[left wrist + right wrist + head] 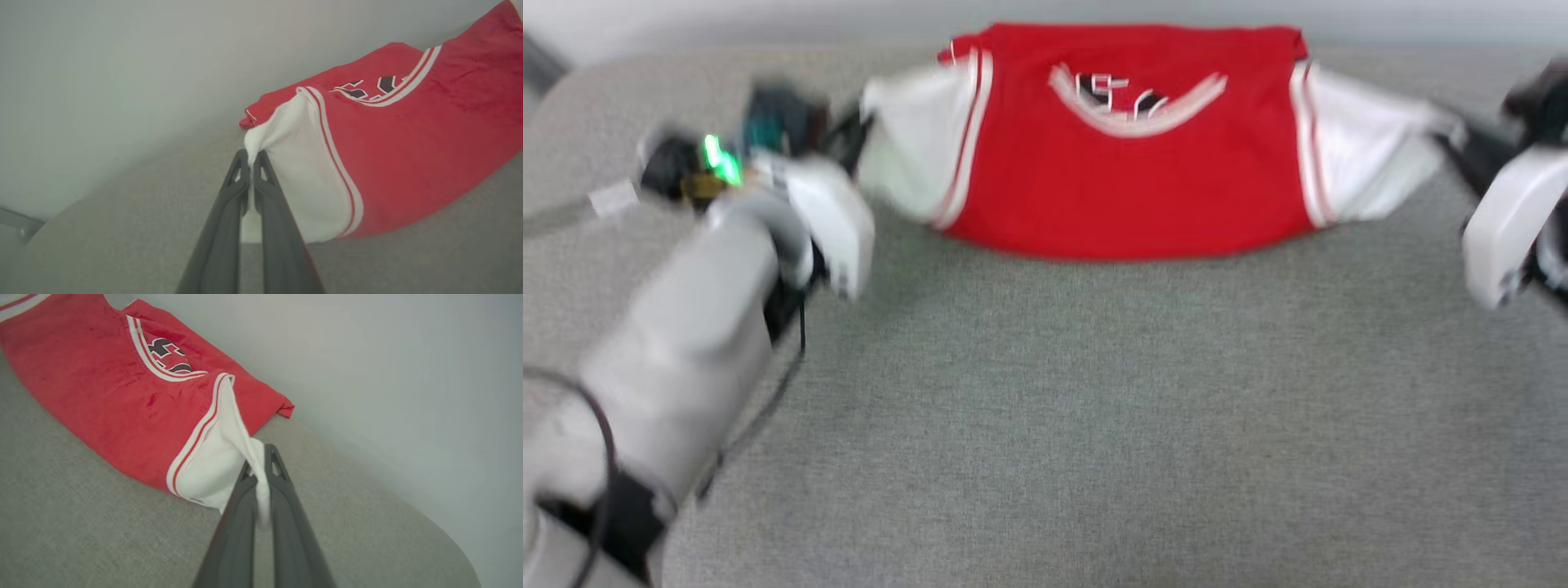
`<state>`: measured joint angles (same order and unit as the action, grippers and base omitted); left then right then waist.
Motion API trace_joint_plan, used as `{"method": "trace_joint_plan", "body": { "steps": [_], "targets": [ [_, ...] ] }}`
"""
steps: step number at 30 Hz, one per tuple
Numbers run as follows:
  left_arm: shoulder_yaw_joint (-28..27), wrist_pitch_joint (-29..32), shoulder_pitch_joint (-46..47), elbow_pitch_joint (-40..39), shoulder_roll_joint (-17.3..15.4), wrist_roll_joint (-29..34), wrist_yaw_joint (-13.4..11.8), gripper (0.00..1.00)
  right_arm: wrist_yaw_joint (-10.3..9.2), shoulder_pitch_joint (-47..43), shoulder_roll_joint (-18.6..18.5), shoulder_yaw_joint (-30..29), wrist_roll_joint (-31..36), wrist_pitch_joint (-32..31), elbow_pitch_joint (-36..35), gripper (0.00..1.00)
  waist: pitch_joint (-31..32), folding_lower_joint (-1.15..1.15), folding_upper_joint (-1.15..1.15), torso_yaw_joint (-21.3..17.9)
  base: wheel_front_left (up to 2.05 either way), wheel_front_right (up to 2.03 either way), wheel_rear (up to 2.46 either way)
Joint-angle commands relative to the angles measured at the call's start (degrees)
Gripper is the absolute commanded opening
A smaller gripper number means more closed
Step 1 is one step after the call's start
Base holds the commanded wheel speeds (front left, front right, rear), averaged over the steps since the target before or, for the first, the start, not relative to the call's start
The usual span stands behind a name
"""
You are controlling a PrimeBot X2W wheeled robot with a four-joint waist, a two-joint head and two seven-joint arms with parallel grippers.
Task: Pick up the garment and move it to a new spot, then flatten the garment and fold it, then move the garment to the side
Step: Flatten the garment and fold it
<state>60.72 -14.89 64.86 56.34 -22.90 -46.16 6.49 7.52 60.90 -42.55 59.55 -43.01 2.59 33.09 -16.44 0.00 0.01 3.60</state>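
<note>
I have both arms reaching forward and spread wide, the pale left forearm (686, 327) slanting up from my lower left. The left gripper (251, 157) is clamped on the tip of one white side, and the right gripper (261, 455) on the other. The jersey (1127, 188), soft red cloth with striped seams, lies stretched between them at the far edge of the grey woven surface (1094, 408), by a pale wall (122, 61).
</note>
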Motion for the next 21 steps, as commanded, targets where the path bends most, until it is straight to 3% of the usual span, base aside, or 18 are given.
{"method": "trace_joint_plan", "body": {
  "steps": [1,9,21],
  "targets": [
    [0.0,-0.3,-2.5,-0.7,-0.3,-0.2,-0.4,0.00,-0.06,-2.2,0.2,0.3,-0.3,0.4,-0.5,0.00,2.4,0.00,-0.01,-0.5,0.00,0.00,0.00],
    [-2.1,-0.3,-21.7,-9.5,-4.8,-2.3,-3.4,0.00,-0.06,-18.7,-2.1,-0.2,-2.9,1.6,-5.2,0.00,10.2,0.00,-0.01,-1.0,0.00,0.00,0.00],
    [-1.5,0.6,-43.5,-20.2,-13.0,-6.4,-9.8,0.00,-0.06,-41.4,-7.1,-5.3,-3.8,-3.6,-13.2,0.00,18.4,0.00,-0.01,-2.7,0.00,0.00,0.00]
  ]
}}
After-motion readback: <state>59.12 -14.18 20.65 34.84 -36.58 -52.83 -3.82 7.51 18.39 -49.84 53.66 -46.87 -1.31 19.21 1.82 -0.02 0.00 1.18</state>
